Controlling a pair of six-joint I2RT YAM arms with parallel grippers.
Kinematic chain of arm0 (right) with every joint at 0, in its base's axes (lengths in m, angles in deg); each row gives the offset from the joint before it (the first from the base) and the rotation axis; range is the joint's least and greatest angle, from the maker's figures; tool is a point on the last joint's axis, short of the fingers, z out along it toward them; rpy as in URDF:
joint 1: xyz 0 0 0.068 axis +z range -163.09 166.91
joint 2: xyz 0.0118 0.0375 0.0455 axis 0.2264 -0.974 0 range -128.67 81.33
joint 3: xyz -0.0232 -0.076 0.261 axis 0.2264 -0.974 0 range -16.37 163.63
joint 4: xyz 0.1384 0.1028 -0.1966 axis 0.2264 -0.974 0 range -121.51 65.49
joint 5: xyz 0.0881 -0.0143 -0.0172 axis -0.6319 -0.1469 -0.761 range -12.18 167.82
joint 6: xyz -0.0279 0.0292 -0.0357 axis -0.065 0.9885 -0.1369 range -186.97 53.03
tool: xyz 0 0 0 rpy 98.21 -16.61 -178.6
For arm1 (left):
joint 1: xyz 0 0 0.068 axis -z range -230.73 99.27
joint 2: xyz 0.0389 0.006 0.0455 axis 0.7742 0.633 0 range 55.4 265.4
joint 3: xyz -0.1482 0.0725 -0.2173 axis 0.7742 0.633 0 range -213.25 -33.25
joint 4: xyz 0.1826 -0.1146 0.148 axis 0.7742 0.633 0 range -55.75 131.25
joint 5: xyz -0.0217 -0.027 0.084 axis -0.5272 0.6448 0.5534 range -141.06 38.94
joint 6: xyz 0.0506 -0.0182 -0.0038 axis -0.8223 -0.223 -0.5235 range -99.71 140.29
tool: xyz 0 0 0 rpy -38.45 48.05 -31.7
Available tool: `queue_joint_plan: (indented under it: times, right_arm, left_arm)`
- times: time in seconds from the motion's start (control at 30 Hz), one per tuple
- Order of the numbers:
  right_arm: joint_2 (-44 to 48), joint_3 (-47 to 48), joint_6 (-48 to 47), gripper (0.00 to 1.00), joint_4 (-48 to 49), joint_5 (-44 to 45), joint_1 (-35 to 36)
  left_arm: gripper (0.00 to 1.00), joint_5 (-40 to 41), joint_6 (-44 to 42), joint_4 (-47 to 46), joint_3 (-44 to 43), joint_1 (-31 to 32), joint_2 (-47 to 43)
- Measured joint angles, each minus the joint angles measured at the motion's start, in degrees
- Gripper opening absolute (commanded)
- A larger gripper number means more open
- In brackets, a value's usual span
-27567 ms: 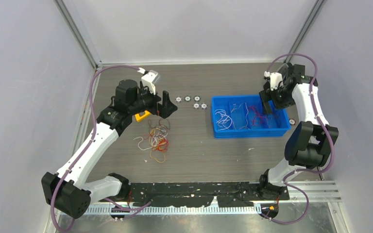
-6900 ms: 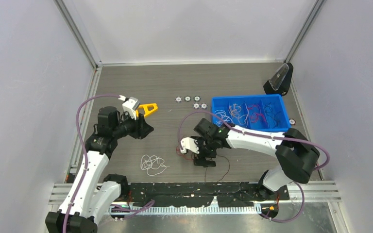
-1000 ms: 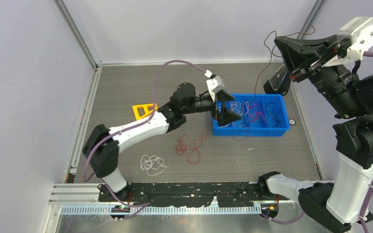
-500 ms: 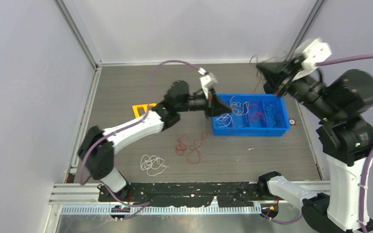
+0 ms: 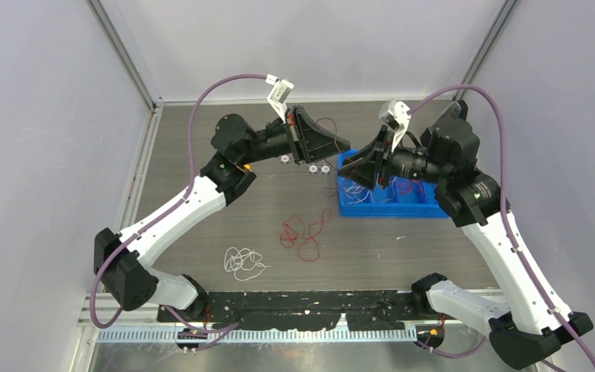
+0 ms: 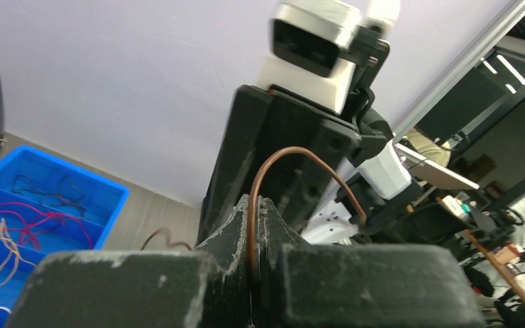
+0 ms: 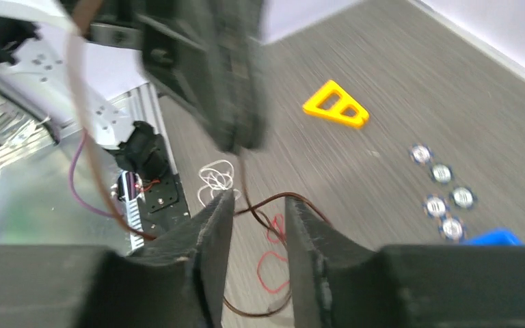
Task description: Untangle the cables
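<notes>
**Mid-air handover: brown cable passes from right to left**

Nearest the arm bases, on the surface (image 5: pixel 403 256): a white cable (image 5: pixel 242 262) curled in a loose clump, and just beyond it a red cable (image 5: pixel 302 236) in open loops. Both apart from each other and untouched.

Higher and farther back, a changed picture from a second ago. Then, left jaws spread wide over the blue bin (image 5: pixel 391 209) and right arm (image 5: pixel 503 232) raised high with a dangling strand. Now, both wrists brought nose to nose above the surface, beside the bin's left end.

Left jaws pressed fully together on the brown cable (image 6: pixel 299 149). Right jaws parted a little, with the same strand running loose through the gap between the fingers (image 7: pixel 212 239); no pinch visible there. Read as a handover, grip released on one side once taken up on the other, so one more strand pulled free of the rest.

Arching up out of the left pinch and over toward the right wrist, then trailing down toward the surface: long axis roughly arm to arm, free end hanging.

Farthest, in the bin's compartments: white, red and dark strands already laid apart.
</notes>
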Motion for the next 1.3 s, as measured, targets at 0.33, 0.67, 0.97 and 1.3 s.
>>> queue_joint_plan:
  times: [0.33, 0.67, 0.97, 1.3]
  right_arm:
    - [-0.33, 0.15, 3.96, 0.54, 10.51, -1.22, 7.48]
    - [-2.14, 0.00, 2.05, 0.05, 10.47, 1.68, 9.03]
    - [-0.28, 2.86, -1.42, 0.05, 0.59, 3.32, -2.23]
    - [-3.82, 10.56, -13.57, 0.05, -8.31, 8.13, -30.51]
  left_arm:
    - [0.00, 0.48, 3.32, 1.66, -1.60, 1.95, -0.02]
    - [0.09, 1.11, 3.87, 3.78, -4.02, 2.23, -0.52]
    - [1.00, 1.22, -1.60, 11.80, -3.32, -3.04, -2.60]
    - [1.00, 2.78, -15.58, 23.63, 9.31, -9.84, -8.83]
